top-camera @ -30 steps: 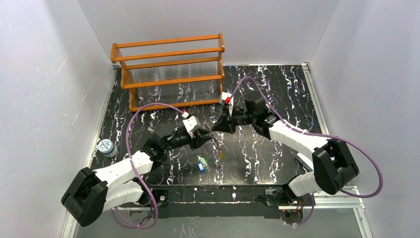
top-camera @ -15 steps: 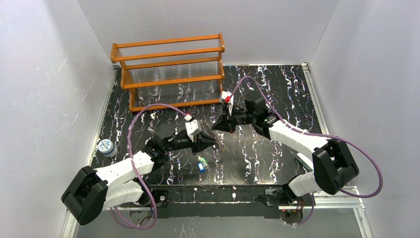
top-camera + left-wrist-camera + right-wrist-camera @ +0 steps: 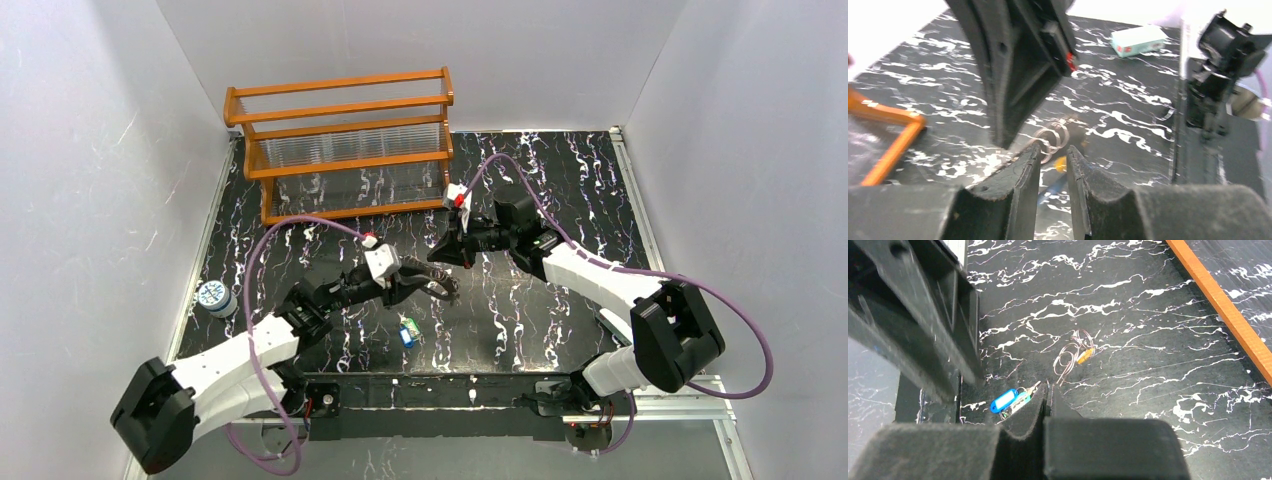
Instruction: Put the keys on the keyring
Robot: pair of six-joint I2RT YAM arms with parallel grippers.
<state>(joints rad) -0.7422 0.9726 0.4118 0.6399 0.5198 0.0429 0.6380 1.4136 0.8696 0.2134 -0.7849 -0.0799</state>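
The wooden rack (image 3: 345,160) beyond both arms holds ribbed clear panels. A small round tin (image 3: 213,297) stands well out to the side of the left end effector (image 3: 1053,147), its contents unseen. Only the wrist views resolve the keyring (image 3: 1066,360), a thin coil of silvery wire hanging above the black marbled counter (image 3: 1158,340) at the right tips, with a yellow key (image 3: 1084,356) against it. A blue key (image 3: 1003,401) lies beside the right end effector (image 3: 1048,385), whose pads press together on the wire. The left's fingers leave a narrow slit; whether they pinch the wire cannot be told.
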